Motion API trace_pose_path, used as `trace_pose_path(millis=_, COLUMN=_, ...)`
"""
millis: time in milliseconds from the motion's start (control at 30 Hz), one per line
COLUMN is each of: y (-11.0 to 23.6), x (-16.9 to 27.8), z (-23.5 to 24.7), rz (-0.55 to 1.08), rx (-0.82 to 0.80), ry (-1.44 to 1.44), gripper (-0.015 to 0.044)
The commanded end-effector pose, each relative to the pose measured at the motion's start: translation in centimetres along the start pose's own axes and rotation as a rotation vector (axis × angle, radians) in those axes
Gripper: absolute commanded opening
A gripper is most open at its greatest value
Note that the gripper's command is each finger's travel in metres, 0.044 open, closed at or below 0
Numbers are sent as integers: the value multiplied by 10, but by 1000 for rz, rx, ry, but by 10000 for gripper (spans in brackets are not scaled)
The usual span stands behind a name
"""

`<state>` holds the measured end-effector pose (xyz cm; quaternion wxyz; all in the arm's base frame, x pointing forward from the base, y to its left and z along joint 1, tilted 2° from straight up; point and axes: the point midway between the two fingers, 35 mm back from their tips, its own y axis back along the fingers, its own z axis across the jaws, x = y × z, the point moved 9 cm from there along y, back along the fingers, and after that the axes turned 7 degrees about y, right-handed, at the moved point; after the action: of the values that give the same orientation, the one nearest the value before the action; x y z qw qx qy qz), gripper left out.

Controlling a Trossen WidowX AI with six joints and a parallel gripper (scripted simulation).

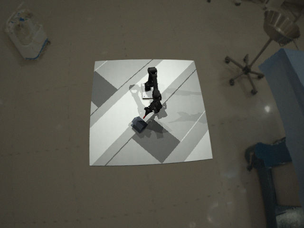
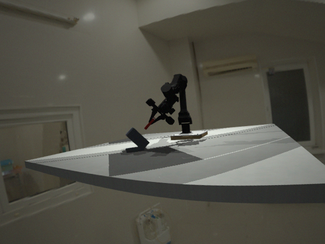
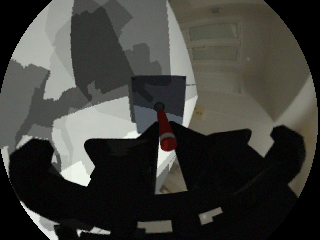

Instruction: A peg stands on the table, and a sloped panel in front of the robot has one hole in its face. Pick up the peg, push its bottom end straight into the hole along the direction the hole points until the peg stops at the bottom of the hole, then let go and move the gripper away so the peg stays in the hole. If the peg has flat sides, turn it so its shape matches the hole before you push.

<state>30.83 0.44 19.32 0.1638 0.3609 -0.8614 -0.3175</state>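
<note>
Peg aimed at the hole, not in yet.
We had the fingers (image 2: 156, 120) pinching the red peg (image 2: 149, 123), tilted, tip near the sloped panel (image 2: 137, 137) with air between.

panel (image 1: 139, 124): on the table (image 1: 186, 147), near its middle
peg (image 2: 149, 123): above the table, just beside the panel, apart from it

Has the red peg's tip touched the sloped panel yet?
Apart. The exterior view shows wall between the red peg's lower tip and the sloped panel's upper edge; the gripper holds the peg above it.
</note>
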Motion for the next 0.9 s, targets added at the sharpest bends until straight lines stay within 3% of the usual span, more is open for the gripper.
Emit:
trace_pose_path(millis=0, y=-5, x=0, z=2, rz=5, rx=7, ry=4, gripper=0)
trace_pose_path(millis=867, y=-31, x=0, z=3, rz=3, rx=18, ry=-5, gripper=0)
